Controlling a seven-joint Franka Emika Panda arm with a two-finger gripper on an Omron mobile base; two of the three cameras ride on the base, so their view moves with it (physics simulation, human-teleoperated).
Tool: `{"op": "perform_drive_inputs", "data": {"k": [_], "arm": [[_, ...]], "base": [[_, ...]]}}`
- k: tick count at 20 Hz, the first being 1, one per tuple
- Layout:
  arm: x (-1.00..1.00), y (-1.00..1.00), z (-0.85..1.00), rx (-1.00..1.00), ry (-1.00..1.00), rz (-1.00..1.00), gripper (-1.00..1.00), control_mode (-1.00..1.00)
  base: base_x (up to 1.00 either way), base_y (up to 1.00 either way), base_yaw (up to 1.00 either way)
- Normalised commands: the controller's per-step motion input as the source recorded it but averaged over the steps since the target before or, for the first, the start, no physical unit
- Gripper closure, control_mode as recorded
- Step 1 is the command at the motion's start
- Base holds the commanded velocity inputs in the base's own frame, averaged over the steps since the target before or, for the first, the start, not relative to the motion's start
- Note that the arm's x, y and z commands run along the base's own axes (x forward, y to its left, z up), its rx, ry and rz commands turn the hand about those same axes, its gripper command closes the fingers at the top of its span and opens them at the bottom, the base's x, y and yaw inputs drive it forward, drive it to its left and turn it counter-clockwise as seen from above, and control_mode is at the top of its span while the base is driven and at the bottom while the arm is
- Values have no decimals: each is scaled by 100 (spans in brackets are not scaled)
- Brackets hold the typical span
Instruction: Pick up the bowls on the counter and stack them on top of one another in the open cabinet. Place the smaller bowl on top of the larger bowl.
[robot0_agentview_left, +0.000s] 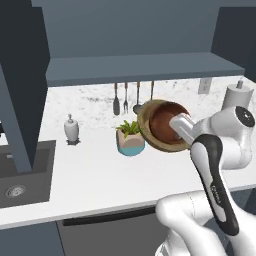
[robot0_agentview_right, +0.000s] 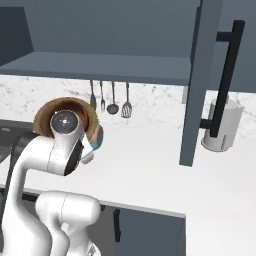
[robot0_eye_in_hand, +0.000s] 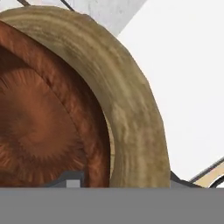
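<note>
- Larger bowl (robot0_agentview_left: 146, 131), tan, was held up above the worktop (robot0_agentview_left: 95, 170), tipped on its side so its opening faced the arm.
- Smaller bowl (robot0_agentview_left: 161, 122), dark reddish-brown, sat nested inside the tan one; hand view showed the brown inside (robot0_eye_in_hand: 39, 127) ringed by the thick tan rim (robot0_eye_in_hand: 131, 113).
- Gripper (robot0_agentview_left: 176, 131) reached into the pair from the right in the left base view; jaws clamped, since the bowls hung clear of the worktop.
- Bowls hung just beside a beige-and-teal plant pot (robot0_agentview_left: 130, 141), below the cabinet (robot0_agentview_left: 140, 67) shelf board.
- Utensils (robot0_agentview_left: 125, 99) hung on the wall behind.
- Right base view: the bowl rim (robot0_agentview_right: 50, 111) showed behind the wrist; cabinet door (robot0_agentview_right: 197, 80) stood open to the right.
</note>
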Motion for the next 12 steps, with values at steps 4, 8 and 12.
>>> {"op": "perform_drive_inputs", "data": {"k": [4,8,12], "arm": [[-53,-41,100,21,-22,-18,100,-100],[-19,-10,100,16,-20,-13,100,-100],[17,-3,100,11,-13,-17,100,-100]], "base": [[0,0,0],[0,0,0],[0,0,0]]}}
